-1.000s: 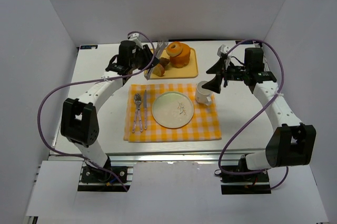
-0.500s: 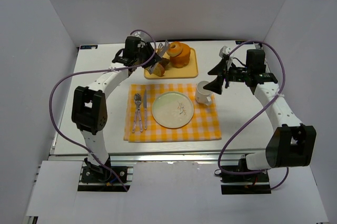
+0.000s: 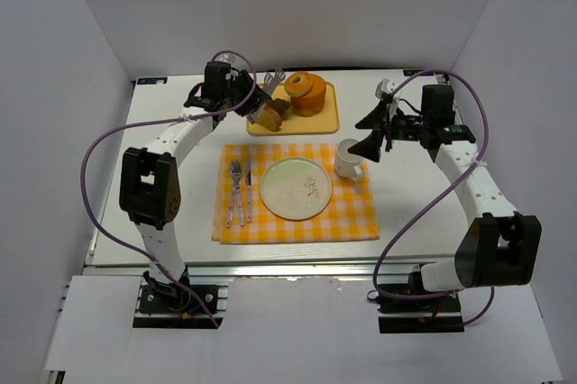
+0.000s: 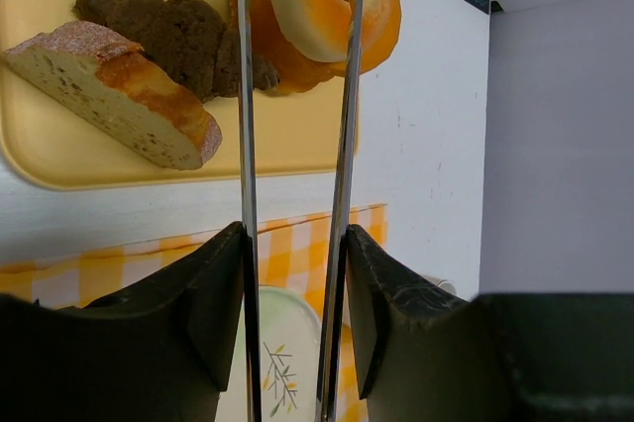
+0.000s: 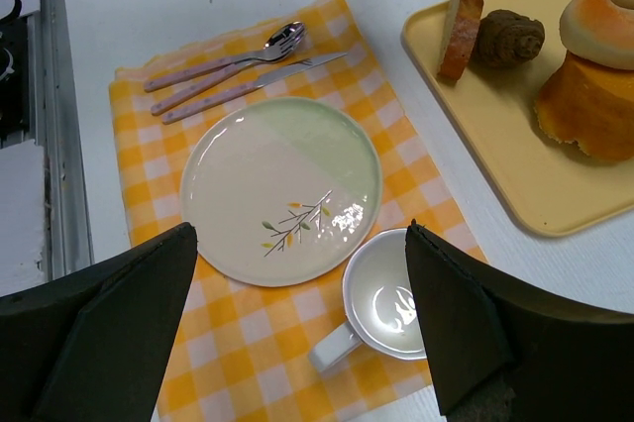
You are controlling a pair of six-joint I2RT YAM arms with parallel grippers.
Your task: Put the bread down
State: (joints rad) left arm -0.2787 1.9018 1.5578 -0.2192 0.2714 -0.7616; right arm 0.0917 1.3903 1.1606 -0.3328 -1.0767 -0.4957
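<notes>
The bread (image 3: 300, 83), a golden-orange ring, rests on top of a solid orange cylinder (image 3: 307, 102) on the yellow tray (image 3: 327, 117) at the back. My left gripper (image 3: 245, 96) is shut on metal tongs (image 3: 271, 85). In the left wrist view the tongs' two arms (image 4: 343, 145) run past my fingers (image 4: 294, 273) to the bread (image 4: 312, 1); one arm lies left of it, the other crosses it by its hole. Their tips are out of frame. My right gripper (image 3: 368, 132) is open and empty above the cup (image 5: 389, 293).
A bread slice (image 4: 119, 95) and a dark brown chunk (image 4: 168, 31) lie on the tray's left part (image 4: 40, 6). A pale plate (image 3: 296, 187) sits on a yellow checked placemat (image 3: 297, 226), with cutlery (image 3: 239, 190) to its left and the white cup (image 3: 347, 159) to its right.
My left arm has swung its elbow inward and turned the tongs over the tray toward the ring bread. The right arm has not moved.
</notes>
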